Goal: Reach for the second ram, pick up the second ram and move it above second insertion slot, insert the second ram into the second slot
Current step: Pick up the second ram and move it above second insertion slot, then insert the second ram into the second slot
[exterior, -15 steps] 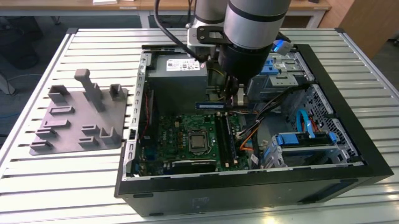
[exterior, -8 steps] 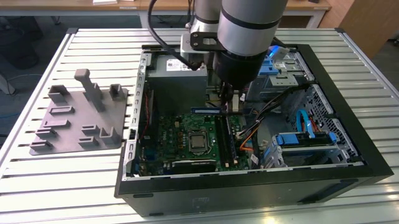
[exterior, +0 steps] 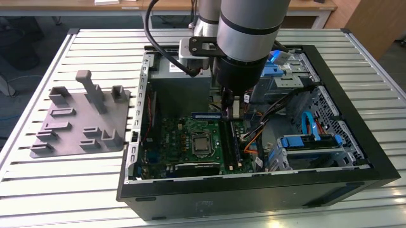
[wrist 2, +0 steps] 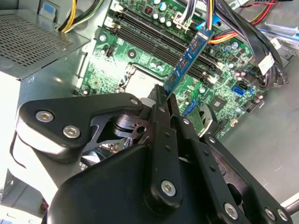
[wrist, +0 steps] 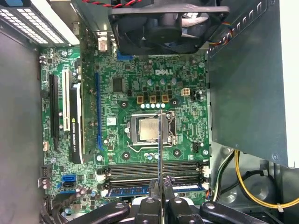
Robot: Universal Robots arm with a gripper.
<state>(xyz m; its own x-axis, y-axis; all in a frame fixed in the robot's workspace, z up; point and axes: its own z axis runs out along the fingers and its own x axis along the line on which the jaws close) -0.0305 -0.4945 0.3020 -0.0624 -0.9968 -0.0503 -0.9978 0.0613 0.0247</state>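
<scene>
Jutting slim blue second ram (wrist 2: 187, 60)

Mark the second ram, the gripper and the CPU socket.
second ram (wrist 2: 189, 58): second wrist view, middle of the blue board.
gripper (wrist 2: 166, 97): second wrist view, between the fingertips shut on the ram.
CPU socket (wrist: 142, 130): first wrist view, centre of its metal lid.

second ram (wrist 2: 189, 58) | long, thin, flat blue stick with small black chips | held near its middle, tilted | raised over the memory slots (wrist 2: 145, 30), not seated
</scene>
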